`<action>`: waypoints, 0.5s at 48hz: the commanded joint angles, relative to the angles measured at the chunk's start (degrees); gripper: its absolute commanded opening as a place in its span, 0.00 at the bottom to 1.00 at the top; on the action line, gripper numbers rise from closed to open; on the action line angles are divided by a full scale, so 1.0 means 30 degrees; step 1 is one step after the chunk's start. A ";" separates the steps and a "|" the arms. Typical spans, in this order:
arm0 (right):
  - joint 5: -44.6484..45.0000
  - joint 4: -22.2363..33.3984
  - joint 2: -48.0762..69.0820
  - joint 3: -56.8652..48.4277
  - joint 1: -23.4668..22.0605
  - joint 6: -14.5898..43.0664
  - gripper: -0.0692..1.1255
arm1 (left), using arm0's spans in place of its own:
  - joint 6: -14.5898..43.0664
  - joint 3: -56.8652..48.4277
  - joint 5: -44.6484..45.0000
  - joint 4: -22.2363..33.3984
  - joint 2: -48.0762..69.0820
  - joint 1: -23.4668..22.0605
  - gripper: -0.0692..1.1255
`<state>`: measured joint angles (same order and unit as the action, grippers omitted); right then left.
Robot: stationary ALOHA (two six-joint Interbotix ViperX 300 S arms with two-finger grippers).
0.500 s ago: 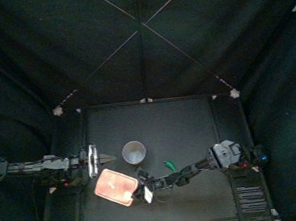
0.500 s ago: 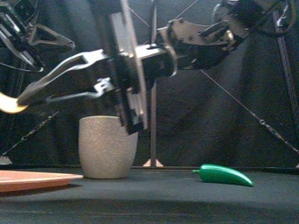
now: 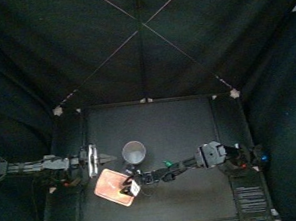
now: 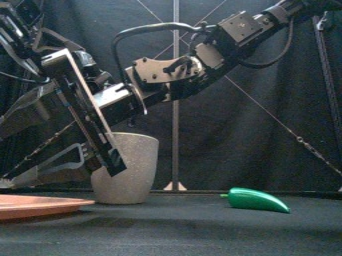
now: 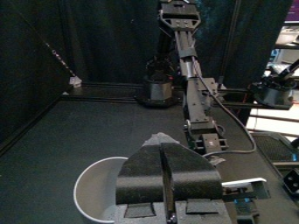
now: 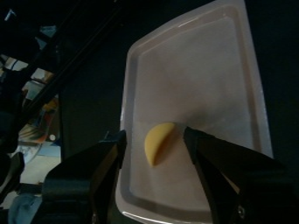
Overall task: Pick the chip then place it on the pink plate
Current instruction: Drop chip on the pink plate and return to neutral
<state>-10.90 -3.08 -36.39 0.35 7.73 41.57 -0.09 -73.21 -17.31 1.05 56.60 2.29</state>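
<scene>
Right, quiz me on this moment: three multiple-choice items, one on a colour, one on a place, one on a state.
1. The toy beside the grey cup is: A green, B blue, C white.
2. The chip is: A in the grey cup, B at the pink tray, C beside the toy.
3. The right tool has its jaws: A shut on the chip, B open, C shut on the grey cup.
Answers: 1 A, the front view shows it green. 2 B, the right wrist view shows it against the pink tray. 3 B, gaps show on either side of the chip.
</scene>
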 commanded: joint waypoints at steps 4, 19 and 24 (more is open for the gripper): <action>-0.0059 0.0117 0.1523 0.0088 0.0146 -0.0146 0.81 | 0.0000 0.0322 -0.0059 0.0000 -0.0059 0.0029 0.10; -0.2871 0.1904 0.5889 -0.5654 0.0557 -0.0205 0.81 | 0.0029 0.0322 -0.0059 0.0000 -0.0059 0.0029 0.10; -0.5068 0.2666 0.7529 -0.8057 0.0557 -0.0234 0.81 | 0.0088 0.0322 -0.0059 0.0000 -0.0059 0.0029 0.10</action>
<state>-21.71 3.69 -19.69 -20.04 9.49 41.04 0.09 -73.30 -17.23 1.05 56.51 2.29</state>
